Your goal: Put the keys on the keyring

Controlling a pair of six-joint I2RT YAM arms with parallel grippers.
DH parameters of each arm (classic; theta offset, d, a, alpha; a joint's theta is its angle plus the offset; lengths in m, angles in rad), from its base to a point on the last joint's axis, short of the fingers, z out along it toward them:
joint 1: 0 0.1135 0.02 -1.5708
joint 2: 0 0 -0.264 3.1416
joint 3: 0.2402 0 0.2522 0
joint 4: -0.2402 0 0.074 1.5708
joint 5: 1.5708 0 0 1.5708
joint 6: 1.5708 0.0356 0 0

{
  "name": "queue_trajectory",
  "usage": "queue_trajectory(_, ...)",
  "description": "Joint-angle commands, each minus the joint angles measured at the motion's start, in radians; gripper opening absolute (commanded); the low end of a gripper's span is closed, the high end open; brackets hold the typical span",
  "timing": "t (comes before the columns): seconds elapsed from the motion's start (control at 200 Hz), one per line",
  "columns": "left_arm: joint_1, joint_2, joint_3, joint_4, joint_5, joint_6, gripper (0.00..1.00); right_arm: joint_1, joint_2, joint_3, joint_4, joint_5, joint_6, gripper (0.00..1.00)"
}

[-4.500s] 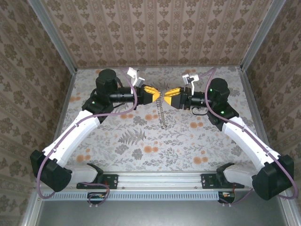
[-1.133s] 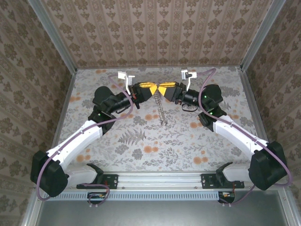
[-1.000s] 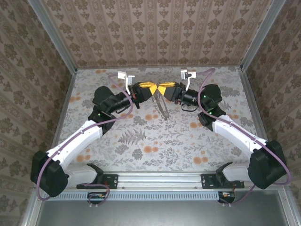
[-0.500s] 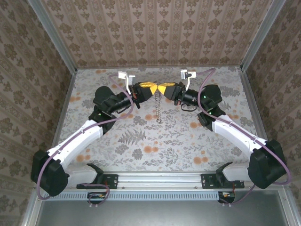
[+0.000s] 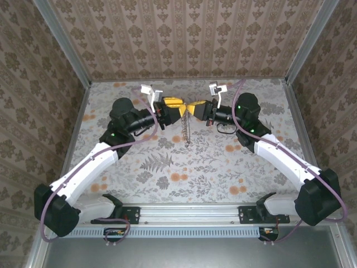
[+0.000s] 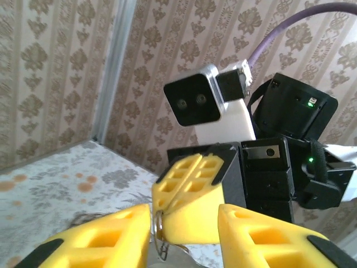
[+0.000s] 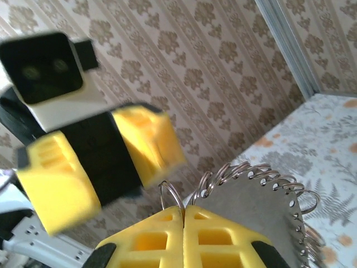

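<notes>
Both grippers meet above the far middle of the table. My right gripper [image 5: 191,108] [image 7: 183,209] is shut on the keyring [image 7: 169,192], whose thin wire loop sticks out between its yellow fingertips. The keys [image 5: 187,131] hang below the grippers as a jagged chain; in the right wrist view they fan out as a row of small metal loops [image 7: 262,170]. My left gripper [image 5: 182,109] [image 6: 184,223] is open, with its fingers on either side of the right gripper's shut tip. The keyring [image 6: 158,234] lies against the inside of its left finger [image 6: 111,237].
The floral table [image 5: 167,167] is walled by patterned panels on three sides. A metal rail [image 5: 189,215] with both arm bases runs along the near edge. Purple cables [image 5: 145,131] loop beside each arm.
My left gripper has opened from shut and no longer pinches the ring. The right gripper has closed on it. The hanging chain of keys has swung back to straight down.
</notes>
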Motion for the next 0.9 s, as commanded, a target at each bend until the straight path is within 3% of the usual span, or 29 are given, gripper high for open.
queue_trajectory(0.0,0.042,-0.058,0.073,-0.171,0.022,0.125,0.42,-0.025,-0.045,0.061,-0.189,-0.036,-0.147,0.0)
queue_trajectory(0.19,0.115,-0.035,0.188,-0.392,0.153,0.232,0.5,-0.034,-0.032,0.141,-0.407,-0.077,-0.298,0.0)
queue_trajectory(0.435,0.123,0.094,0.356,-0.659,0.323,0.387,0.49,-0.034,0.002,0.265,-0.681,-0.093,-0.512,0.0)
queue_trajectory(0.585,0.122,0.161,0.412,-0.719,0.38,0.42,0.42,-0.031,0.018,0.311,-0.753,-0.085,-0.563,0.0)
queue_trajectory(0.895,0.108,0.221,0.45,-0.723,0.429,0.419,0.36,-0.02,0.031,0.32,-0.758,-0.064,-0.57,0.0)
